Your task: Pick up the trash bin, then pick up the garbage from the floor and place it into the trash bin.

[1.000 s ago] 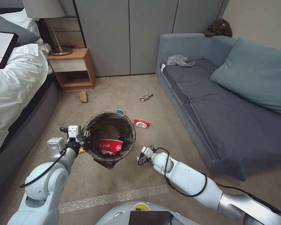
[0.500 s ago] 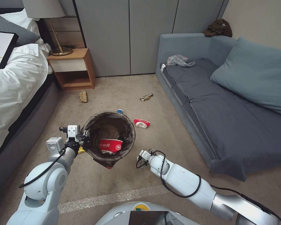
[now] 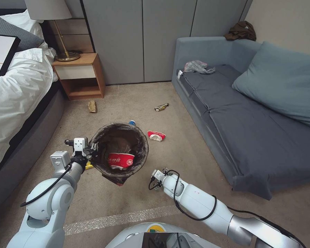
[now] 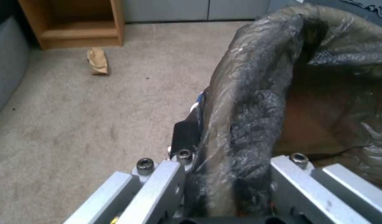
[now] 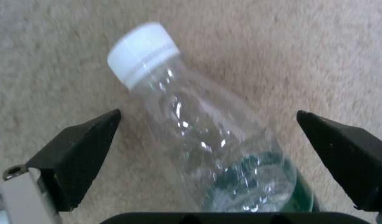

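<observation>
Beside the bin, gripped at its rim by the left gripper, the bottle is straddled by the right gripper's spread fingers and could be rolled away.

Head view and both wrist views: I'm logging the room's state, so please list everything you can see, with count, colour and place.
Trash bin: one, dark-bagged, held above the floor.
Cup: one, red-white, inside the bin.
Crushed cup: one, red-white, on the carpet beside the bin.
Bottle: one, clear, white cap, lying on the carpet.
Shiny wrapper: one, near the sofa.
Brown paper: one, by the nightstand.
Bed: one, white, on the left.
Left gripper: clamped on the bin rim.
Right gripper: open, straddling the bottle.
</observation>
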Motion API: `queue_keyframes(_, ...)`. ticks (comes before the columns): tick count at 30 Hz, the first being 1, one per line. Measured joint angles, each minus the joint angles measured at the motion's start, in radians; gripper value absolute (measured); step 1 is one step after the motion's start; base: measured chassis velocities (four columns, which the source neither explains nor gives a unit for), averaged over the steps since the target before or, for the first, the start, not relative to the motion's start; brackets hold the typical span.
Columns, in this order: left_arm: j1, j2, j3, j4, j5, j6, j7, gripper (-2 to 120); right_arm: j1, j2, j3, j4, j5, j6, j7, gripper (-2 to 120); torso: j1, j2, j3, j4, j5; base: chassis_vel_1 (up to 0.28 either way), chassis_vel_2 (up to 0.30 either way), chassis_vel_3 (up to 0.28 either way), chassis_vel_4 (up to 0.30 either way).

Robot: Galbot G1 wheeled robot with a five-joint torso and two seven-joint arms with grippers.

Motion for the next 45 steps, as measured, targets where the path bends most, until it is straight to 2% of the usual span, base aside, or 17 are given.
queue_keyframes(14,-0.003,0.0,0.002,0.007,0.003,-0.002,0.001,5,-0.019,-0.005,0.02,-0.01,-0.017,0.017,-0.001,99,0.0,0.0,0.0,0.0,0.0001,0.0,0.0,0.0,0.0)
queue_keyframes(34,-0.01,0.004,0.009,0.011,0.004,-0.003,0.0,5,-0.016,-0.015,0.024,0.005,0.013,0.005,0.001,53,0.0,0.0,0.0,0.0003,0.0009,0.0,0.0,0.0,0.0)
queue_keyframes(36,-0.01,0.003,0.009,0.011,0.004,-0.003,0.0,5,-0.01,-0.017,0.027,0.003,0.013,0.003,0.003,48,0.0,0.0,0.0,0.0,-0.0005,0.0,0.0,0.0,0.0)
queue_keyframes(40,-0.008,0.002,0.008,0.011,0.006,-0.003,0.0,5,-0.006,-0.017,0.028,0.003,0.017,0.001,0.005,39,0.0,0.0,0.0,-0.0001,0.0,0.0,0.0,0.0,0.0)
queue_keyframes(45,-0.007,0.001,0.008,0.011,0.007,-0.003,0.0,5,-0.006,-0.02,0.031,0.004,0.018,0.0,0.007,32,0.0,0.0,0.0,-0.0001,0.0,0.0,0.0,0.0,0.0)
